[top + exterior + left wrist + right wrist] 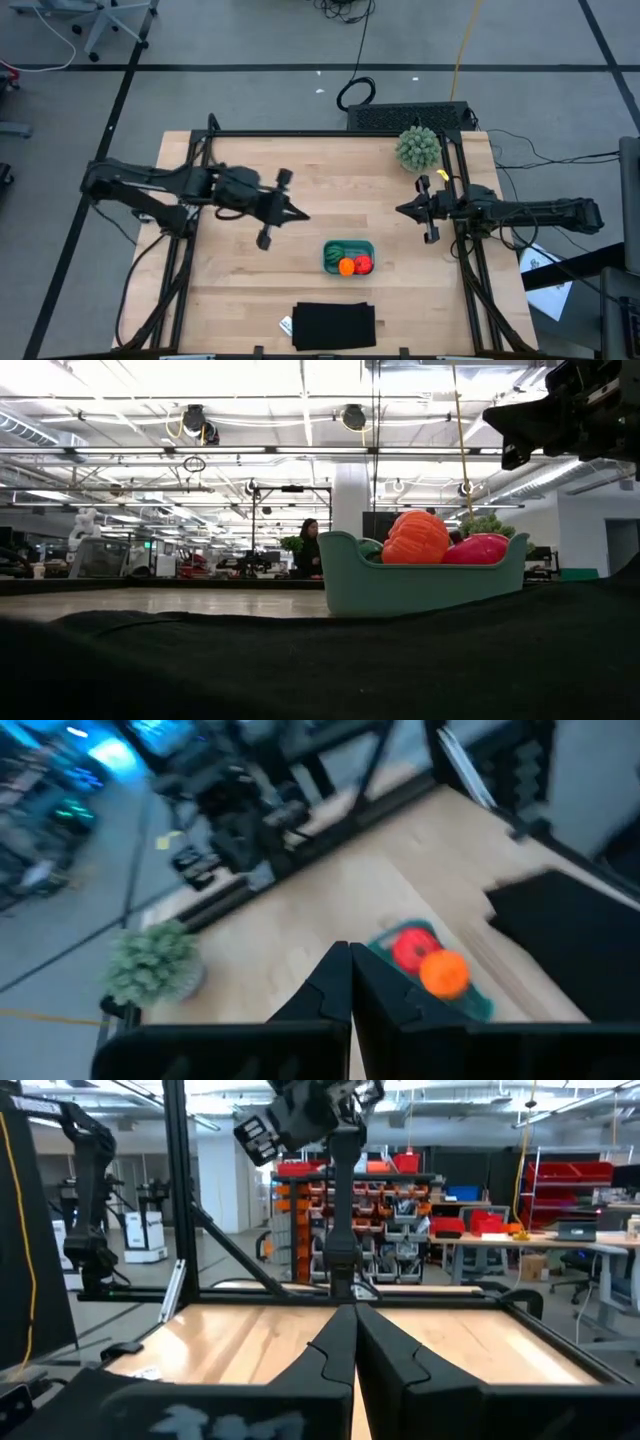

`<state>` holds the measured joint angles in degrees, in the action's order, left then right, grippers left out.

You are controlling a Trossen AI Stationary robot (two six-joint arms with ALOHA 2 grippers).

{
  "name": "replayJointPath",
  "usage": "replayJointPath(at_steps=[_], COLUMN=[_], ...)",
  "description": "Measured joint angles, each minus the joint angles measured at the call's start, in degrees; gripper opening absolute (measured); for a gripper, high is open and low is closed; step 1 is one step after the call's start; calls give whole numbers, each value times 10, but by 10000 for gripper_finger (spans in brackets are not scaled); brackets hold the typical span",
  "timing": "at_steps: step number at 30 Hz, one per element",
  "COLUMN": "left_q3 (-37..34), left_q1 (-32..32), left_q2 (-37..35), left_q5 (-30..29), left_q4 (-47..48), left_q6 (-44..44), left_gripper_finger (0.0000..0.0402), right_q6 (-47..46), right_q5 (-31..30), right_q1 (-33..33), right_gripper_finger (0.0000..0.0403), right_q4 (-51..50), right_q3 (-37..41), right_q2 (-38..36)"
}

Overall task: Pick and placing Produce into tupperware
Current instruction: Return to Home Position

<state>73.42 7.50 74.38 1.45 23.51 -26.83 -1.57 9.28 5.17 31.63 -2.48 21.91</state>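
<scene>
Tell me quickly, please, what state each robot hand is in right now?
Left hand: closed, empty, over the left half of the table.
Right hand: closed, empty, by its right edge.

Open bare wood is noted across the middle of the table [335,175], between the left gripper [303,215] and the right gripper [399,210], each with fingers drawn together. Toward the front, passage is blocked by the tupperware [348,242] (filled with watermelon [337,251], orange ball [347,266] and red piece [363,264]) and by the black flat rectangle [334,325] nearer the edge. A narrow strip of wood is left between them. The back right corner is occupied by the spiky ball [418,148], near the right arm. Both sides are bounded by frame rails [468,270].
</scene>
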Motion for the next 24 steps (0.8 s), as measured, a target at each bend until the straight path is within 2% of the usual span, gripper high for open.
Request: replayJointPath(at_steps=[3,9,15,20,24], left_q3=[-99,-259,-413,-497,-523], left_q1=[-12,-14,-27,-73,-117], left_q2=[-61,-201,-334,-410,-447], left_q5=[-10,-88,-129,-135,-144], left_q4=[-100,-189,-313,-331,-330], left_q6=[15,51,62,100,148], left_gripper_finger=[1,1,0,0,0], right_q6=[-1,-4,-7,-8,-7], right_q5=[-2,-2,-2,-2,-2], right_q1=[0,1,6,9,9], right_gripper_finger=[0,0,0,0,0], right_q4=[-3,-7,-6,-5,-6], right_q3=[0,0,0,0,0], right_q2=[-6,-20,-42,-48,-49])
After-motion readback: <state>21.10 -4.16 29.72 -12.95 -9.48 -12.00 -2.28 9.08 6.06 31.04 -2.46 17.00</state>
